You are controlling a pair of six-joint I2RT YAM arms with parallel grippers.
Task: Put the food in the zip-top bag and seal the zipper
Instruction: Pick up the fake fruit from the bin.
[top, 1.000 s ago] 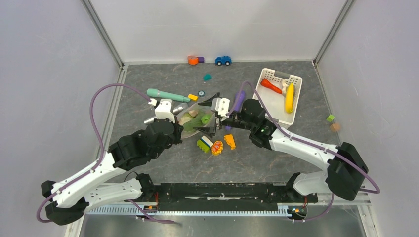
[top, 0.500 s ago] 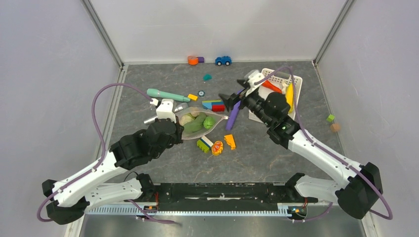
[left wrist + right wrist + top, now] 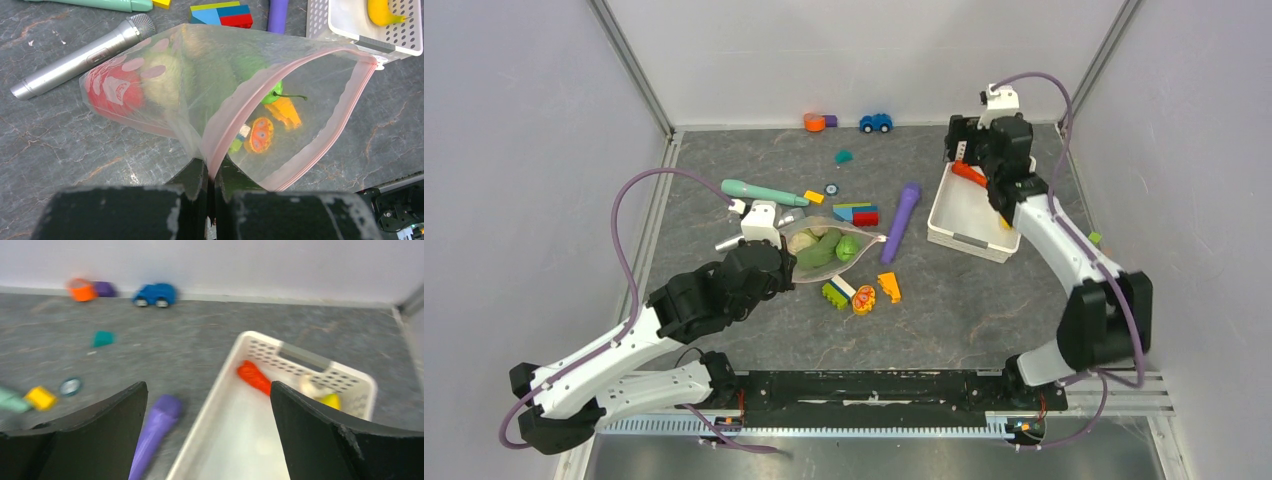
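At centre, left tool [image 3: 210, 169] pinches floppy dotted zip-top bag [image 3: 200, 85]; right tool [image 3: 209, 391] gapes empty.

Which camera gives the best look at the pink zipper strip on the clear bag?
The left wrist view: the zipper runs large around the open mouth, its near end pinched by the left gripper, jaws shut. The top external view shows the zip-top bag small, its strip hardly traceable. The right wrist view misses it.

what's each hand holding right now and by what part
The left hand pinches the zip-top bag by its pink zipper strip; the right hand is open, holding nothing.
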